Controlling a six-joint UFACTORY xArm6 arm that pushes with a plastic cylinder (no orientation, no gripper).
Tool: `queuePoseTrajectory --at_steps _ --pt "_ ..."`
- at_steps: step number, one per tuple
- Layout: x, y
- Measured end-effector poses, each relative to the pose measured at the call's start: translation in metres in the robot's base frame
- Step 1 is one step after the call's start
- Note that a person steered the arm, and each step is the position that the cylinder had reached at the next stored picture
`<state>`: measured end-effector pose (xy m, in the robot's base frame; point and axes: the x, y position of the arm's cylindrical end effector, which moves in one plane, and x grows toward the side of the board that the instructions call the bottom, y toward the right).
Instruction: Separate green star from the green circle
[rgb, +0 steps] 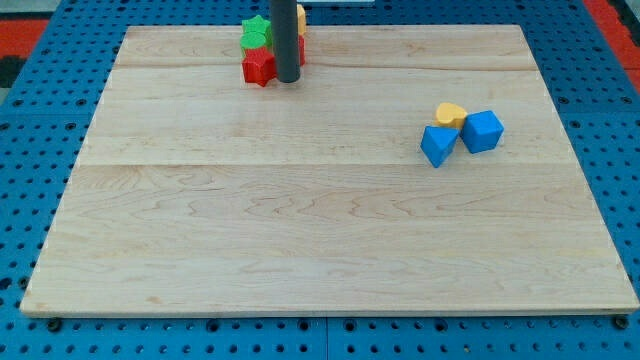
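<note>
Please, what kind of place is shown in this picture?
Probably a robotics lab bench. A wooden board lies on a blue perforated base; a dark rod ends at my tip beside a red star, and small blocks like the blue cube sit about.

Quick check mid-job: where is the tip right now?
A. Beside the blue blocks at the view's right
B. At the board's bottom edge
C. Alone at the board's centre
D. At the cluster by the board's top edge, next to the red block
D: my tip rests just right of the red star, with the green star above it, far from the blue blocks.
</note>
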<state>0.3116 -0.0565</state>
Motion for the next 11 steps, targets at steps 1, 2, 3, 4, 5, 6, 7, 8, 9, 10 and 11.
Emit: queuePoseTrajectory --at_steps 1,2,3,4,5,6,7,8,9,10,11 --pt "0.072 -0.026" --pt "0.071 -0.104" --pt "0.033 -0.194" --pt "-0.091 -0.197" --pt "-0.119 -0.178" --pt "-0.120 -0.171" --pt "-0.119 -0.117" --pt "-0.118 -0.023" --pt "-0.081 0.036" --pt "-0.065 0.069" --pt "-0.065 0.070"
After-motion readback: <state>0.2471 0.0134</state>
